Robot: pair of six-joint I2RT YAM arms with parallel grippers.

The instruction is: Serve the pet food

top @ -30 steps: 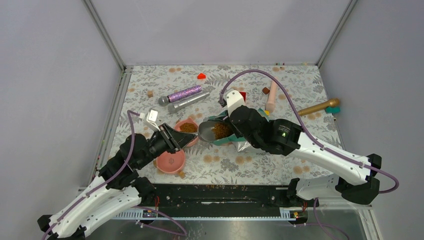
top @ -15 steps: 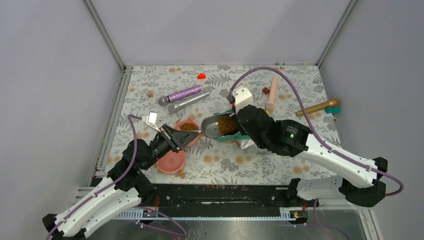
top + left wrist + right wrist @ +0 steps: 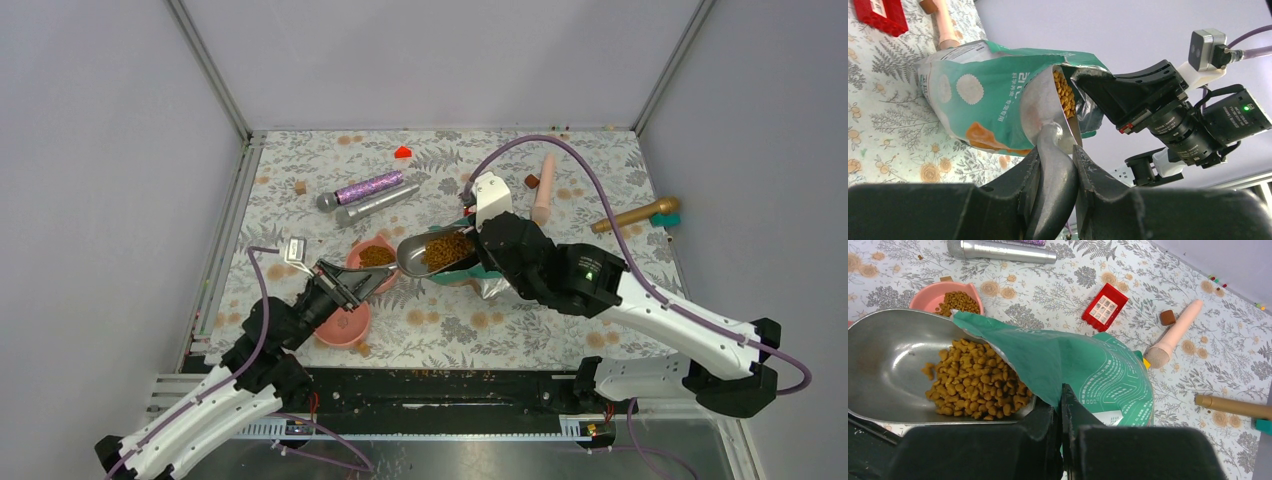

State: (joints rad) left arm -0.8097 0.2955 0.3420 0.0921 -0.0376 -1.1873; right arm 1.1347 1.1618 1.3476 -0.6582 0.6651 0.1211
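My left gripper [image 3: 352, 283] [image 3: 1057, 161] is shut on the handle of a metal scoop [image 3: 425, 255] [image 3: 893, 365] whose bowl holds brown kibble [image 3: 447, 247] [image 3: 975, 382]. The scoop's mouth lies at the opening of the teal-green and silver pouch [image 3: 478, 272] [image 3: 988, 95] [image 3: 1088, 365]. My right gripper [image 3: 482, 250] [image 3: 1061, 405] is shut on the pouch's edge and holds it up. A pink bowl [image 3: 372, 256] [image 3: 943, 292] with kibble in it sits just left of the scoop. A second pink bowl [image 3: 342, 323] stands nearer me.
Two microphones [image 3: 365, 196] lie behind the bowls. A red block [image 3: 1105, 306], a brown cube [image 3: 1168, 317], a pink cylinder [image 3: 544, 188] [image 3: 1173, 335] and a gold handle [image 3: 636, 213] [image 3: 1233, 406] lie to the right. A small red piece [image 3: 403, 152] lies at the back.
The scoop with kibble is still at the opening of the pouch. My left gripper has turned a little in place. My right gripper has lifted the pouch edge slightly to the right.
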